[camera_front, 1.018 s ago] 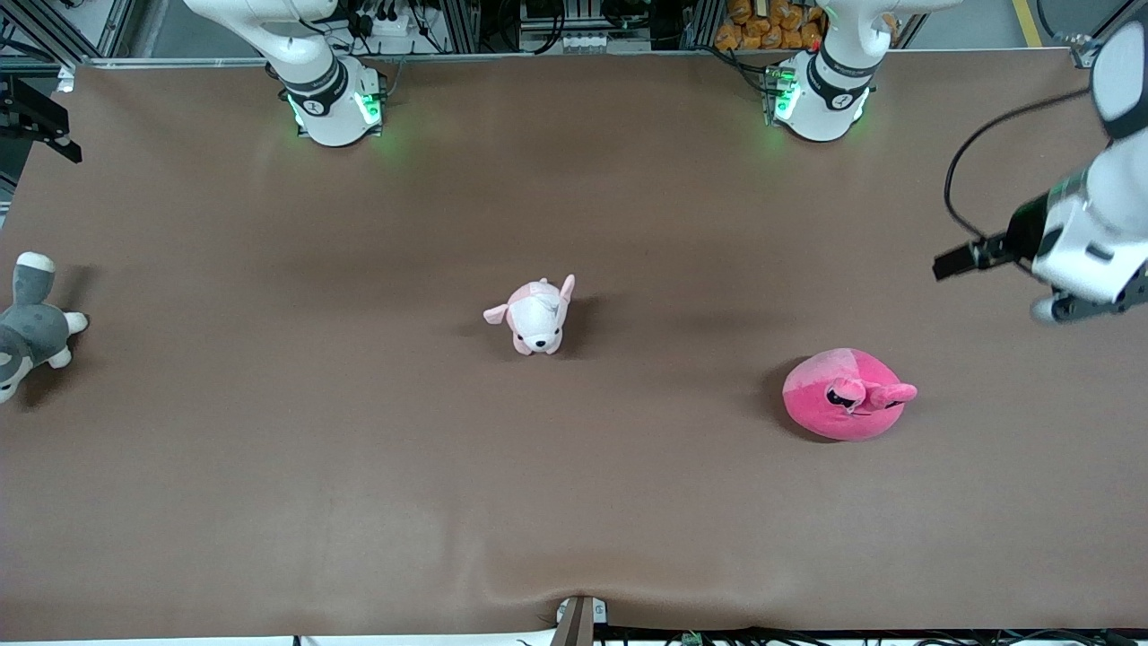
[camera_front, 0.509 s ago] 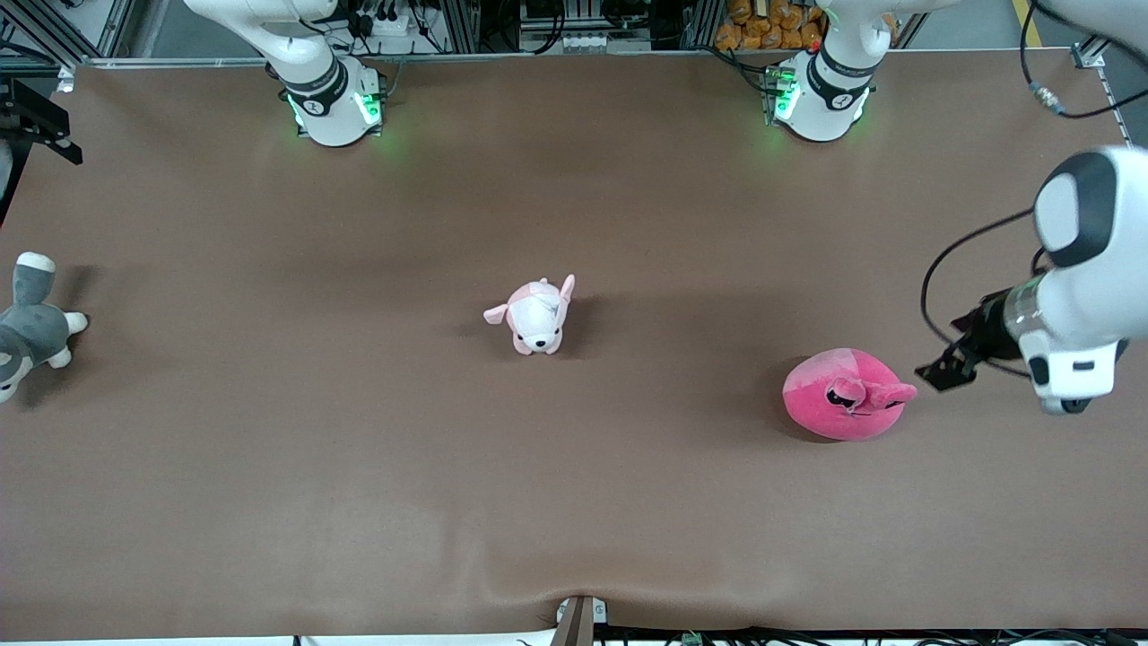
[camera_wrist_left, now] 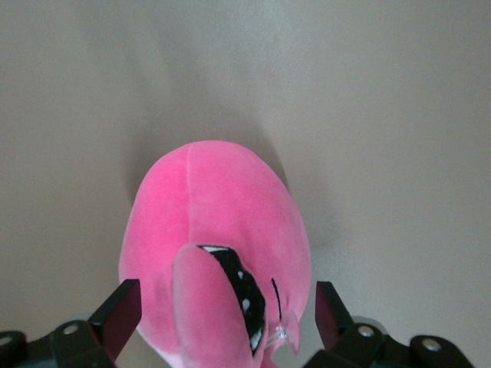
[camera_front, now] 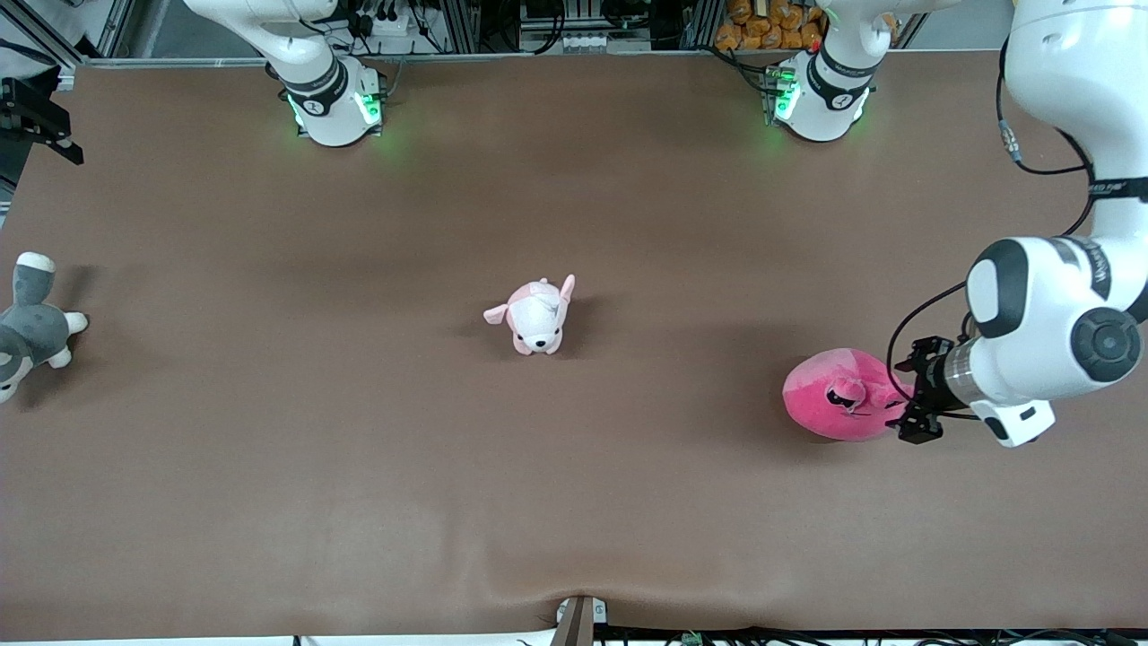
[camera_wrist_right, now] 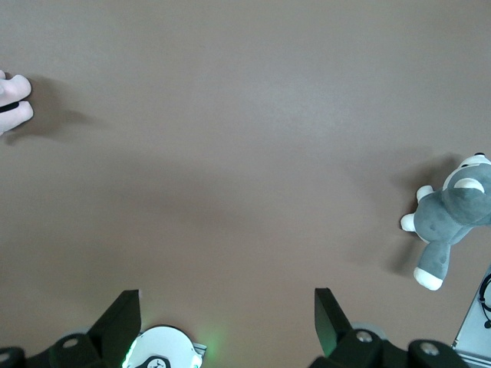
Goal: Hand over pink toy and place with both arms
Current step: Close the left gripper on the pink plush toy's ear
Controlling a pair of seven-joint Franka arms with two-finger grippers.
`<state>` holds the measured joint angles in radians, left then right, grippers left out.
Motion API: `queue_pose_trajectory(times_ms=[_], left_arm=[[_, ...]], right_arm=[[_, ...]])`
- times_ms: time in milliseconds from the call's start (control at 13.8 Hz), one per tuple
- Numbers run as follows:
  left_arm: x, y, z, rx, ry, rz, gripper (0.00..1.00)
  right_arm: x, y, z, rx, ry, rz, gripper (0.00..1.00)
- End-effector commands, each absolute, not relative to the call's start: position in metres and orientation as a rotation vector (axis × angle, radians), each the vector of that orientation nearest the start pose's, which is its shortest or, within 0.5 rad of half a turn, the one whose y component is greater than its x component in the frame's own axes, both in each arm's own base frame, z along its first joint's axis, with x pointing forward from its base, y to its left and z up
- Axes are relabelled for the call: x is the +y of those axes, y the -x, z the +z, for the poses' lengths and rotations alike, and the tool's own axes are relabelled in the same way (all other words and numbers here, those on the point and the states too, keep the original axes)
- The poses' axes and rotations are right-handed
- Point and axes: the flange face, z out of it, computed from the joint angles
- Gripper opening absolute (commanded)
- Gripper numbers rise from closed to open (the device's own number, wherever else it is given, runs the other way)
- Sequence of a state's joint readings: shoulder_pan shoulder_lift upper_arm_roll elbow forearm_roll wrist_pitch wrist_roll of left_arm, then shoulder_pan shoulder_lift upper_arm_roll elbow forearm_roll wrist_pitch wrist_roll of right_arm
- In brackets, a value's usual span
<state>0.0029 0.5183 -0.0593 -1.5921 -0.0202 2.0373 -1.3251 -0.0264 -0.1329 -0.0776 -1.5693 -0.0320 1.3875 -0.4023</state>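
1. The left hand is spread open, one finger on each side of the pink toy, low at the toy's edge toward the left arm's end of the counter.
2. A second ago this hand hung well above the counter and apart from the toy; half a second ago it was lower and just beside it. Now it has come down and straddles the plush, so the reach looks nearly finished and closing on the toy seems to be the next step.
3. The left arm bends down from above, wrist turned so the hand points down toward the toy.
4. The pink toy lies on the counter toward the left arm's end, unmoved and not yet lifted, nearer the front camera than the small puppy plush in the middle.
5. The right hand waits open, high over its own base; a grey plush lies at that arm's end.
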Motion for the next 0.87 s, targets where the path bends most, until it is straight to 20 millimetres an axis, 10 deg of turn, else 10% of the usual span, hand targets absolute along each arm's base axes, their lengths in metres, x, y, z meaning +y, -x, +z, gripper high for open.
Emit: queue_pose_trajectory(times_ms=[0,73,364,800], left_arm=[[-0.029,-0.685,0.324,-1.964,2.488,0.146,0.46],[-0.029,-0.685,0.324,-1.986,2.487,0.16,0.02],[-0.031,-0.686,0.328,-1.999,2.494,0.16,0.0],[-0.037,-0.687,0.405,-2.138,2.567,0.12,0.0]], right_arm=[[-0.056,-0.488,0.68,-0.45,3.106,0.079,1.0],[-0.056,-0.488,0.68,-0.45,3.106,0.079,1.0],[-0.064,-0.497,0.675,-0.451,3.11,0.099,1.0],[-0.071,-0.56,0.637,-0.442,3.134,0.066,1.0]])
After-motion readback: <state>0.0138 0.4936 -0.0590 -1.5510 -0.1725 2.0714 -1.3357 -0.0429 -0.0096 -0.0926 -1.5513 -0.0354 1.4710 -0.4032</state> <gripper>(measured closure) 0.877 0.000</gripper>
